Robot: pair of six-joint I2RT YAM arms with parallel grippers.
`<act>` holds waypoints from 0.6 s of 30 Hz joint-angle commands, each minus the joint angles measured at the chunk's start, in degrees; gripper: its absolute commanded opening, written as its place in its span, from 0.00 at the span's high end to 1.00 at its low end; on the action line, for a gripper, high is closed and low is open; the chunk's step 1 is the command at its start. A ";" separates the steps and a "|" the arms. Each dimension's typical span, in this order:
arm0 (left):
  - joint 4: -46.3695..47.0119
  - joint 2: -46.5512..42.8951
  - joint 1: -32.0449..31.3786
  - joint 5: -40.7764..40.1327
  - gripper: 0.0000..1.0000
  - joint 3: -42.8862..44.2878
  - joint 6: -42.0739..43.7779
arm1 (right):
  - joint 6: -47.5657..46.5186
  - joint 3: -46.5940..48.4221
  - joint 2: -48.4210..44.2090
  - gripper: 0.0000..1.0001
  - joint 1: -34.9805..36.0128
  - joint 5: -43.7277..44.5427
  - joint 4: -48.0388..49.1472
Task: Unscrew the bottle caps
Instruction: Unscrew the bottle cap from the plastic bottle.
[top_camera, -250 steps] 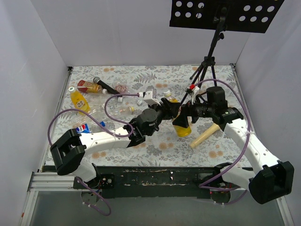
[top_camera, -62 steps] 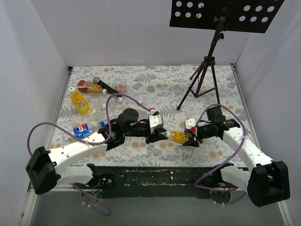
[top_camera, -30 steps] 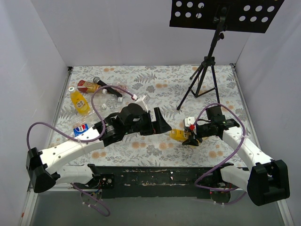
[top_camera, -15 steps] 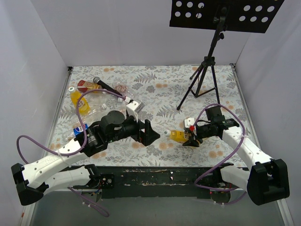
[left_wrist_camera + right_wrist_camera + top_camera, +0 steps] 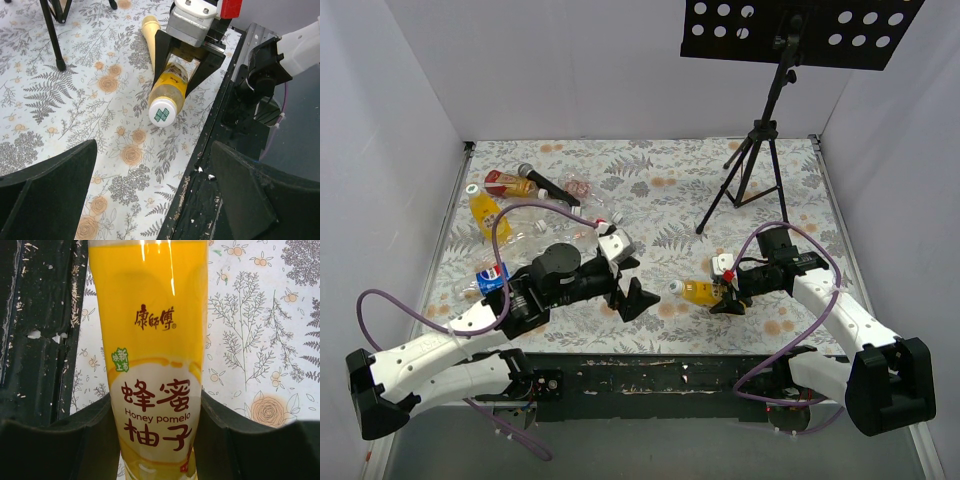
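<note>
The left gripper, jaws wide and empty, has pulled back toward nine o'clock, away from the cap. The cap looks still on, so unscrewing seems unfinished. At three o'clock the right gripper clamps the bottle, lying flat near the table's front edge. A cone stick lies just behind; nothing blocks the cap.
</note>
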 commanded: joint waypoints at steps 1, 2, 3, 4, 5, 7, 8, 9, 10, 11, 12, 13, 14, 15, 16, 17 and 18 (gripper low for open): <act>4.53 -0.56 -0.16 2.37 0.02 -1.32 3.77 | -1.34 1.86 -0.10 0.99 -0.10 -1.30 -1.30; 5.06 -0.47 -0.16 2.81 0.02 -1.67 3.69 | -1.43 1.86 -0.10 0.99 -0.10 -1.30 -1.30; 5.50 -0.47 -0.16 2.90 0.02 -1.94 3.69 | -1.52 1.86 -0.10 0.99 -0.10 -1.30 -1.39; 5.94 -0.12 -0.16 2.90 0.02 -2.11 3.60 | -1.60 2.03 -0.01 0.99 -0.10 -1.30 -1.39; 6.20 -0.03 -0.16 2.90 0.02 -2.29 3.51 | -1.61 1.95 0.17 0.99 -0.10 -1.39 -1.48; 6.56 0.32 -0.16 2.81 0.02 -2.47 3.51 | -1.87 2.03 0.25 0.99 -0.10 -1.48 -1.91; 6.82 0.58 -0.16 2.72 0.02 -2.64 3.51 | -1.96 2.12 0.34 0.99 -0.01 -1.48 -1.92; 6.99 0.67 -0.16 2.72 0.02 -2.56 3.60 | -2.13 2.12 0.34 0.99 -0.10 -1.48 -1.92; 7.26 0.76 -0.16 2.64 0.02 -2.64 3.60 | -2.13 2.12 0.43 0.99 -0.10 -1.48 -2.00; 7.43 0.93 -0.16 2.63 0.02 -2.73 3.68 | -2.13 2.03 0.34 0.99 -0.10 -1.48 -2.09; 7.61 1.02 -0.16 2.55 0.02 -2.73 3.77 | -2.22 2.12 0.34 0.99 -0.10 -1.48 -2.09; 7.79 1.20 -0.16 2.55 0.02 -2.73 3.86 | -2.22 2.12 0.34 0.99 -0.10 -1.48 -2.09; 7.79 1.37 -0.16 2.46 0.02 -2.73 3.86 | -2.22 2.12 0.34 0.99 -0.10 -1.48 -2.18; 7.96 1.55 -0.16 2.55 0.02 -2.82 4.04 | -2.31 2.12 0.34 0.99 -0.10 -1.48 -2.18; 8.05 1.64 -0.16 2.55 0.02 -2.73 4.21 | -2.31 2.21 0.34 0.99 -0.10 -1.48 -2.18; 8.05 1.64 -0.16 2.55 0.02 -2.73 4.39 | -2.31 2.12 0.43 0.99 -0.10 -1.39 -2.27; 8.23 1.90 -0.16 2.55 0.02 -2.64 4.56 | -2.31 2.12 0.43 0.99 -0.10 -1.39 -2.27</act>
